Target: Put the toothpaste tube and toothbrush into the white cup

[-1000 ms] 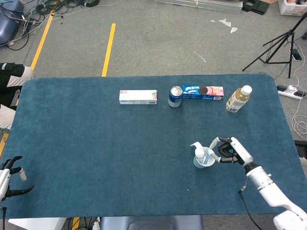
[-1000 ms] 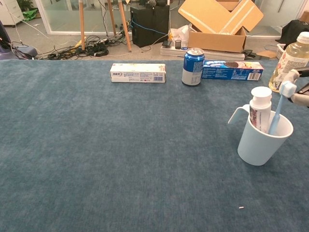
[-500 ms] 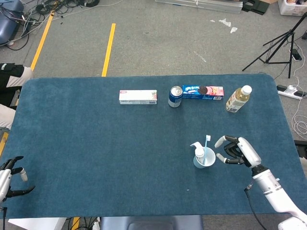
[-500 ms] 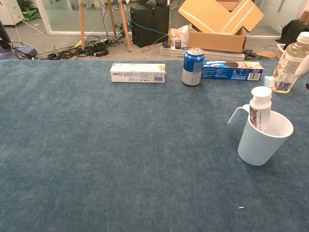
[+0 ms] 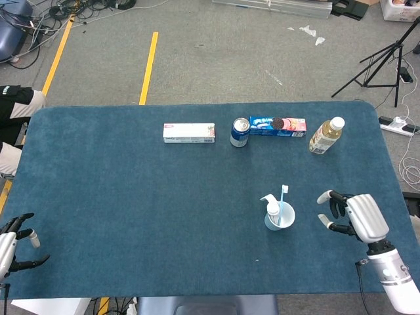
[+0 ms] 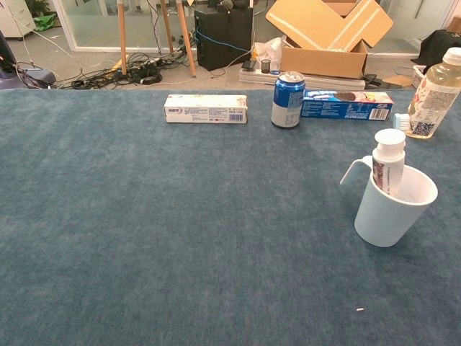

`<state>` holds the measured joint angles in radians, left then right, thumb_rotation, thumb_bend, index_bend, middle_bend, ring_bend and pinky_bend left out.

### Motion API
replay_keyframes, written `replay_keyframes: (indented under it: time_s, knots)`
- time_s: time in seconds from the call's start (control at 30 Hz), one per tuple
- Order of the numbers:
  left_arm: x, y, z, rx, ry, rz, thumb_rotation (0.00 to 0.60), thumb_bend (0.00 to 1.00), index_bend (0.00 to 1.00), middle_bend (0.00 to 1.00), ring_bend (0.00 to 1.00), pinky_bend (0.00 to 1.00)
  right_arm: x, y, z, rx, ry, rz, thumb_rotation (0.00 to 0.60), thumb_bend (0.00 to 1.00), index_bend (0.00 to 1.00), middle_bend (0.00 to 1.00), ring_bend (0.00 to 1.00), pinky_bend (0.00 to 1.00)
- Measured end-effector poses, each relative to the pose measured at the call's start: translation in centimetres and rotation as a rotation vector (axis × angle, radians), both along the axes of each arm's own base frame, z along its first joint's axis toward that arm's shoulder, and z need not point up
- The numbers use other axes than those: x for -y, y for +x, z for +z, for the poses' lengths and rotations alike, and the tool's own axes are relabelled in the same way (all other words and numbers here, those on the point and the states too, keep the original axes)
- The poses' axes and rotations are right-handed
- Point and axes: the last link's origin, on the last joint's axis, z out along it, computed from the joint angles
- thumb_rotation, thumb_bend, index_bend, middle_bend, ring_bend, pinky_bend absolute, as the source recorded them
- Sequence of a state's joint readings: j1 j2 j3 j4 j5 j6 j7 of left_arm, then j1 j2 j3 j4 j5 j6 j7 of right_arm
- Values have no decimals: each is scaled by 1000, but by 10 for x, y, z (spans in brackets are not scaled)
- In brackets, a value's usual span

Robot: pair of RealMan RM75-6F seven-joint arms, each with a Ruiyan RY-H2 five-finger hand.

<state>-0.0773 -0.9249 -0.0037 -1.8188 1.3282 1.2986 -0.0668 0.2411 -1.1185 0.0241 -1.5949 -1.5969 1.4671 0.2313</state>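
Beside the white cup [image 5: 280, 216], the right hand [image 5: 356, 216] has drawn back to the right, fingers [image 5: 330, 197] spread and holding nothing. Toothpaste tube [image 6: 389, 163] and toothbrush [image 5: 283, 200] stand in the cup. Near the table's front-left corner, the left hand [image 5: 14, 239] stays empty, fingers apart.

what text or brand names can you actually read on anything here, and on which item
No text reads clearly in either view.
Toothpaste box: printed lettering and a barcode, too small to read.
Blue soda can: logo blurred.
Cookie box: lettering blurred.
Drink bottle: label print and a code square, unreadable.
Toothpaste tube in the white cup: print too small.
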Motion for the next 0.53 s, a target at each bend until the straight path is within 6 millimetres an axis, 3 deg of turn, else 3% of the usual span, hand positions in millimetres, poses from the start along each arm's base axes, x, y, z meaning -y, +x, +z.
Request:
replay_keyframes:
  time_s: [0.07, 0.17, 0.33, 0.53]
  knots:
    - [0, 1, 0, 4, 1, -3, 600, 0, 537, 154, 120, 193, -3, -2, 0, -83, -42, -2, 600, 197, 482, 420, 415, 548]
    - [0, 1, 0, 8, 1, -4, 600, 0, 416, 154, 120, 194, -10, -5, 0, -212, -116, -15, 600, 198, 479, 343, 338, 463]
    - [0, 1, 1, 16, 9, -6, 600, 0, 251, 154, 121, 197, -22, -10, -1, -291, -191, -60, 600, 198, 478, 304, 300, 433]
    - [0, 2, 1, 18, 11, -11, 600, 0, 243, 155, 122, 200, -24, -13, -1, -253, -159, -74, 600, 199, 478, 297, 293, 433]
